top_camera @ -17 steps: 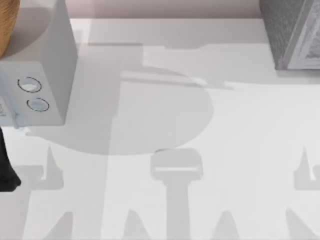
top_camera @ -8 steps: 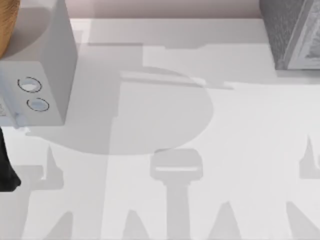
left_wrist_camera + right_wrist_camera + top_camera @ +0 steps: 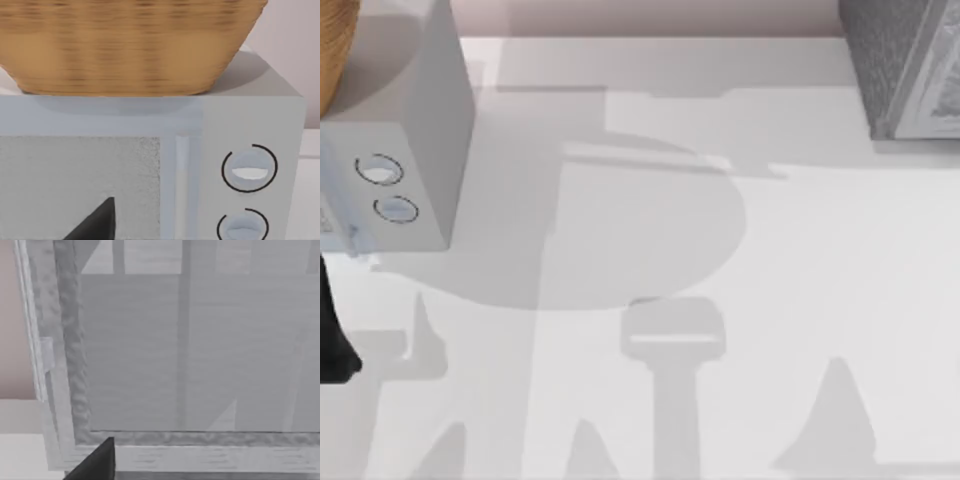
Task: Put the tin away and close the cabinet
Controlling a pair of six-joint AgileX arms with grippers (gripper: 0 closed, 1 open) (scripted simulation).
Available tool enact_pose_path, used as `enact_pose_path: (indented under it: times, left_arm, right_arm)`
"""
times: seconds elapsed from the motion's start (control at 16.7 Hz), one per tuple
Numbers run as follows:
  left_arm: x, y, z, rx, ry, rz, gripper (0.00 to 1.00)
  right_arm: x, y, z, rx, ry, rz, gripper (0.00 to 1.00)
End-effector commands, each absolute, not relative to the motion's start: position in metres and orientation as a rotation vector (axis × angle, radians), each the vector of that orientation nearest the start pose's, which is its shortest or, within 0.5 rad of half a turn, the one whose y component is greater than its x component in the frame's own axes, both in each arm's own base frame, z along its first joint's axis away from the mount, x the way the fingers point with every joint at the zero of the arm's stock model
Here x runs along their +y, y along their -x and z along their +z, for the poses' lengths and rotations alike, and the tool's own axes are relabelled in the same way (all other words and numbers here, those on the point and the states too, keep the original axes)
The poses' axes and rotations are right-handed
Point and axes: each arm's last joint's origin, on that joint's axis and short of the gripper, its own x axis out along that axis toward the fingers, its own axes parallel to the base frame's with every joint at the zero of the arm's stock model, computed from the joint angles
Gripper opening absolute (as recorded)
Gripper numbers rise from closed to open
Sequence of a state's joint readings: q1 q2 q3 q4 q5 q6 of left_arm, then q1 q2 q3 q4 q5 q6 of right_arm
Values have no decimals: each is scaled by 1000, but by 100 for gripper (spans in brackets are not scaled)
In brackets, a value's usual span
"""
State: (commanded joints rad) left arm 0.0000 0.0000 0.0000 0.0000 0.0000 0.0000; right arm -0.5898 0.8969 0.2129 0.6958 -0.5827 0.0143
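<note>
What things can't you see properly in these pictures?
- The cabinet is cut off by the top view's right edge; in the right wrist view it fills the frame, so whether its door is shut cannot be told.
- The pale box with two dials is cut by the top view's left edge.
- The wicker basket on it is cut by the left wrist view's upper edge; its contents are hidden.
- A dark tip sits at the frame edge.

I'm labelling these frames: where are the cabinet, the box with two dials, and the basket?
cabinet [image 3: 882, 70]: top view, its dark speckled side wall.
box with two dials [image 3: 250, 169]: left wrist view, its upper dial.
basket [image 3: 125, 50]: left wrist view, its woven side.
</note>
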Motion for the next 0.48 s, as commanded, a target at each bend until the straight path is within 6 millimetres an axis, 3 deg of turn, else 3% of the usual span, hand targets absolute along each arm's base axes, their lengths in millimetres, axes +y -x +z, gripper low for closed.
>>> enact_pose_path:
  times: [0.24,0.48]
  left_arm:
    - [-1,-106,160,0,0,0,100]
    - [-1,-106,160,0,0,0,100]
  right_arm:
    - [-140,-168,188,-1,2,0,100]
    - [-182,-161,171,2,1,1,100]
